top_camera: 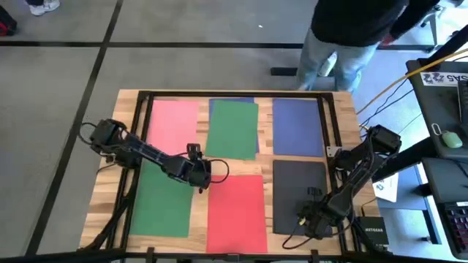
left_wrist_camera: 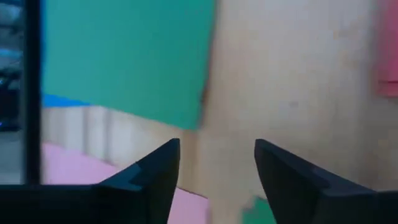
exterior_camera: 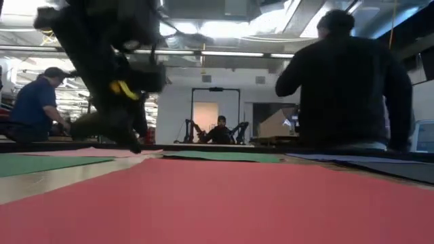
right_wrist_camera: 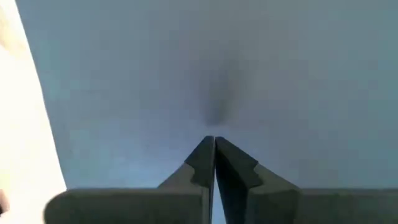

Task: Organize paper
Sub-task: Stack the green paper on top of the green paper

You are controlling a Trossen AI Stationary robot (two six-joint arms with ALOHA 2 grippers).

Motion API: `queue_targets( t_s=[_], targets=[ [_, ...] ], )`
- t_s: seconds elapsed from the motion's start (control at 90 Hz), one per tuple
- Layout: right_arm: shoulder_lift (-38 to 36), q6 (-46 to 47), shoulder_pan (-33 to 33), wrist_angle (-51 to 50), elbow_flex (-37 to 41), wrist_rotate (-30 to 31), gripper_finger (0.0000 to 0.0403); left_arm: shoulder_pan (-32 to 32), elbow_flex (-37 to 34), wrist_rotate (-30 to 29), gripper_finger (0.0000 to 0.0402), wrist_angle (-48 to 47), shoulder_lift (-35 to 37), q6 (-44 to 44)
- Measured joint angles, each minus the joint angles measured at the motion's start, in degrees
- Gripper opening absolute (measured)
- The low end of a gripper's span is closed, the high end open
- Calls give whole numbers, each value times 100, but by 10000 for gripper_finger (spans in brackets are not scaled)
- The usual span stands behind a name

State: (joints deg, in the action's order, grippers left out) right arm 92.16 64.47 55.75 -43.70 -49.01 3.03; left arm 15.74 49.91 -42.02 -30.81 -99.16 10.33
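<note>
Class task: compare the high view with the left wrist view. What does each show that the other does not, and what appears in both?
Only the high view shows the whole layout: the dark grey sheet under the right gripper, the navy sheet, the red sheet and the near green sheet on the wooden table.

Only the left wrist view shows the left gripper has its fingers spread apart above bare wood.

Both show the far green sheet overlapping a blue sheet, plus the pink sheet.
</note>
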Motion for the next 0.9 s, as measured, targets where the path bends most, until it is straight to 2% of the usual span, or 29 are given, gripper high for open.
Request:
queue_targets(
  t_s=[0.267,0.489,0.722,0.9],
  targets=[
    [-2,-22,0,4,0,50,1,-374,14,-41,206,169,-253,108],
    [-2,-26,2,7,-2,168,1,-492,-2,-37,193,624,-271,-396],
    [-2,-26,2,5,-2,201,1,-757,4,157,128,896,-347,-619],
    [-2,-26,11,4,-2,240,1,-819,11,365,49,1011,-434,-642]
  ],
)
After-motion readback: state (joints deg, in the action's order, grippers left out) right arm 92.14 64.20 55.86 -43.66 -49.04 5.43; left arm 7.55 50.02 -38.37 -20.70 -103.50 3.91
